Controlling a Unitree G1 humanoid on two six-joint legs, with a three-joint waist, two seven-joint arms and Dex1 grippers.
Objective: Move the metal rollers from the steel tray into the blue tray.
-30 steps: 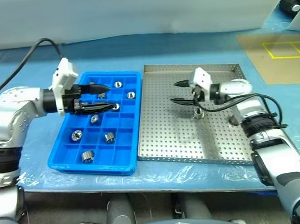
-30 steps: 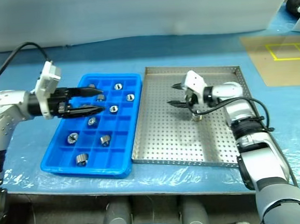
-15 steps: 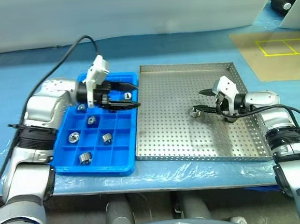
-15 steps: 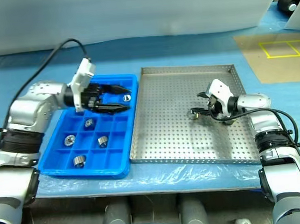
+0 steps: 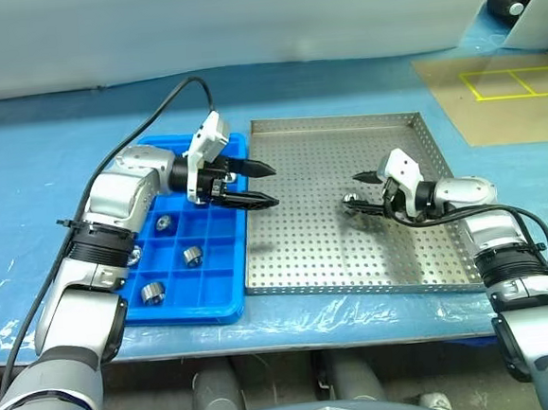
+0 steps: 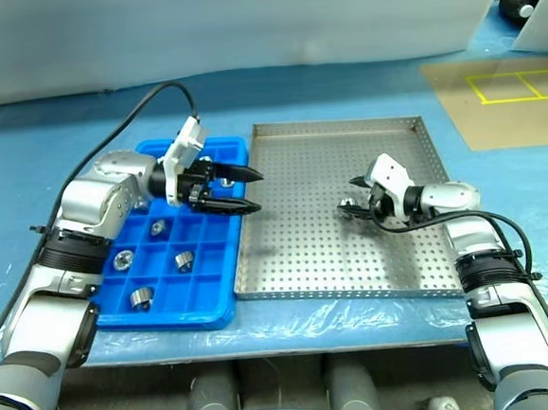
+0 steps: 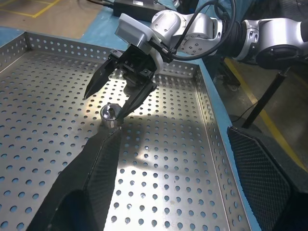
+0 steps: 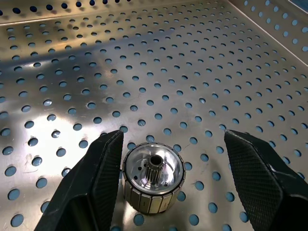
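The large square grey steel tray (image 5: 334, 248) with its perforated floor and low rims lies on the blue-covered desk, touching the right long side of the bright blue plastic tray (image 5: 225, 287) with a grid of small square compartments. One small shiny silver metal roller (image 8: 154, 183), a short ribbed cylinder with a toothed hollow centre, stands upright on the steel tray's floor, near its middle. The right gripper (image 5: 360, 191) sits low over that spot with its two black fingers (image 8: 94, 187) spread apart to either side of the roller; one finger is just beside the roller, the other well apart from it, and it has hold of nothing. The left gripper (image 5: 265, 185) reaches across the blue tray's far right corner and over the steel tray's left rim, pointing toward the right gripper, its fingers parted wide and empty. In the blue tray, four more rollers (image 5: 194, 256) show in separate compartments toward its near end, one per cell
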